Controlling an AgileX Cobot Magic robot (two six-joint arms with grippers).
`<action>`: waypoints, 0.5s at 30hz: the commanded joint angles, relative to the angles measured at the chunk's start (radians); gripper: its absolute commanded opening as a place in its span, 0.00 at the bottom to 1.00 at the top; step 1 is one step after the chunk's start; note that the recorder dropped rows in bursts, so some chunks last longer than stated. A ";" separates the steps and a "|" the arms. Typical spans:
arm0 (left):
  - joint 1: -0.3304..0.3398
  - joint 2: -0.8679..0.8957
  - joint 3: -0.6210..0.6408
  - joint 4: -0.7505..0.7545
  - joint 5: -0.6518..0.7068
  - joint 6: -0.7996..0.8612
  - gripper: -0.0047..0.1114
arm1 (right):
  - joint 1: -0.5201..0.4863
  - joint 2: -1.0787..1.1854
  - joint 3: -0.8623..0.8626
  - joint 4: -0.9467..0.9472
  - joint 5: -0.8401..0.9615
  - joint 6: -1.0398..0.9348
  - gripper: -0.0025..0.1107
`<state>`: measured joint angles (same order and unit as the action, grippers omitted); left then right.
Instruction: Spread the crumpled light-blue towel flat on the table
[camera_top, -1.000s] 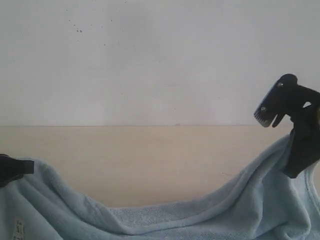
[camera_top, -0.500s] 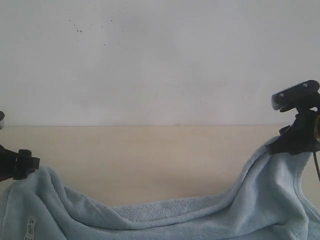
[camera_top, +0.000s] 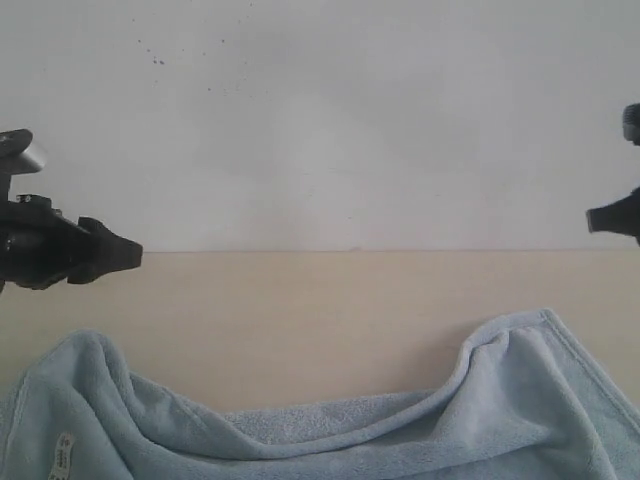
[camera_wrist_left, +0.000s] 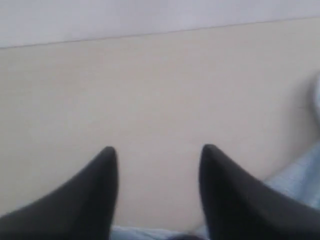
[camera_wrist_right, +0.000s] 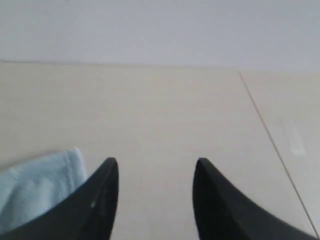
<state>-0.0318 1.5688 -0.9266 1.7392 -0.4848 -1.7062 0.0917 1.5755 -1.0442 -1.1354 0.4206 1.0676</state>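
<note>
Release is judged the step in hand: the left fingers (camera_wrist_left: 95, 200) and the right fingers (camera_wrist_right: 100, 200) are held apart and empty, above the surface (camera_top: 320, 290) and clear of the towel (camera_top: 330, 445). The towel is laid along the side of the surface away from the wall (camera_top: 320, 120), its far edge sagged between two humped corners. A regrasp of that slack edge and a pull toward the wall are called for. Fluffy pale-blue pile, a stitched hem (camera_top: 585, 355) and a small white tag (camera_top: 62, 455) are set against smooth beige.

Soft, even light with faint shadows; the exterior view is hazy, both wrist views blurred, perhaps defocused.
</note>
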 joint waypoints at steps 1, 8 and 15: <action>-0.003 -0.012 0.053 0.005 -0.182 -0.009 0.08 | -0.003 -0.005 0.081 0.332 0.074 -0.240 0.09; -0.003 -0.017 0.171 -0.028 -0.323 -0.136 0.07 | -0.001 -0.018 0.155 0.738 -0.080 -0.611 0.03; -0.003 -0.001 0.194 -0.228 -0.323 -0.132 0.07 | -0.001 0.076 0.155 0.733 -0.336 -0.627 0.03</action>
<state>-0.0318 1.5636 -0.7394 1.5987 -0.7999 -1.8296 0.0897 1.5984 -0.8904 -0.4077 0.2021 0.4536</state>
